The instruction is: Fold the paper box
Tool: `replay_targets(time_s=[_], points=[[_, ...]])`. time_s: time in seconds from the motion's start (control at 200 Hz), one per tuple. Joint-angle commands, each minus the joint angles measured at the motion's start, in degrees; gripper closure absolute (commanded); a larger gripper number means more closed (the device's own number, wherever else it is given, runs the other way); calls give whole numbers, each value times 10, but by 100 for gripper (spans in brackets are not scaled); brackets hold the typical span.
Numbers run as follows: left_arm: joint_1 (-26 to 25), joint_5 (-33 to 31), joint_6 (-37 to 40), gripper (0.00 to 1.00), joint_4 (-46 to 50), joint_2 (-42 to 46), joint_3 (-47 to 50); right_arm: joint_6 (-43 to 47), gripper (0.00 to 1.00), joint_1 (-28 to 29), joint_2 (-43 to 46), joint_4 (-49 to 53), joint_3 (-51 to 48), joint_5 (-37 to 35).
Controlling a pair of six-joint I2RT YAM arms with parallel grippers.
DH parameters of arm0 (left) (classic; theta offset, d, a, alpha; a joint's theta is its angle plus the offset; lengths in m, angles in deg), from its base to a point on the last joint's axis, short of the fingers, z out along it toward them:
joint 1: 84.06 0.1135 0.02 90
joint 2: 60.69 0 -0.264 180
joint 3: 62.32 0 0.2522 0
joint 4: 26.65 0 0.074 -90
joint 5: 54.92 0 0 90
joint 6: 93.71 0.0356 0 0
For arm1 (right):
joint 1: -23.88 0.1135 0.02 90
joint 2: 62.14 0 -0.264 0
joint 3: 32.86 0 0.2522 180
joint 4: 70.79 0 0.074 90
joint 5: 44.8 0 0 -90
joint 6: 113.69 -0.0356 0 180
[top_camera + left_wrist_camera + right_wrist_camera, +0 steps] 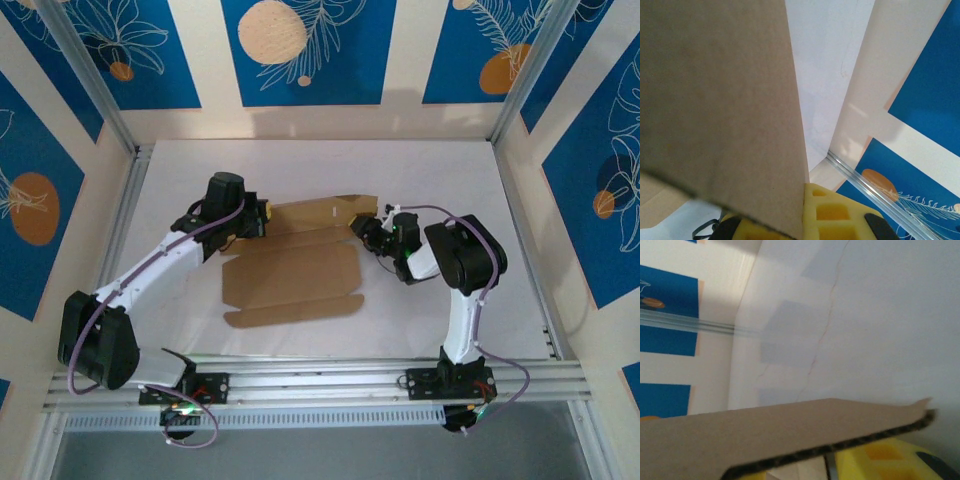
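The brown cardboard paper box (pixel 295 275) lies mostly flat in the middle of the white table, with its far panel raised between the two grippers. My left gripper (pixel 262 214) is at that panel's left end, shut on it. In the left wrist view the cardboard (pixel 715 100) stands between the yellow fingers (pixel 840 215). My right gripper (pixel 362 228) is at the panel's right end. In the right wrist view the corrugated edge of the paper box (pixel 765 435) runs across its yellow fingers (pixel 880 460), which stand apart, open, with a gap between them.
The white table (pixel 400 170) is boxed in by cream walls with blue panels and by aluminium posts (pixel 525 70). A metal rail (pixel 320 385) carrying both arm bases runs along the near edge. A front flap of the cardboard (pixel 290 312) lies flat towards the rail.
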Motion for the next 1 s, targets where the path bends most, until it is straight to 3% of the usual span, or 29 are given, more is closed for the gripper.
replay_targets(time_s=[0.0,0.245,0.45,0.69,0.995], points=[[6,11,-21,100,10,-9,-5,-32,60,16,-3,-12,12,52],[5,11,-16,100,-2,-14,7,-83,63,16,-12,-77,19,110],[5,15,-14,100,-12,-18,9,-94,62,31,-28,-49,49,137],[2,18,-10,100,-18,-24,9,-80,56,54,-47,6,75,125],[-3,3,8,100,-13,-32,27,-59,57,60,-34,75,72,74]])
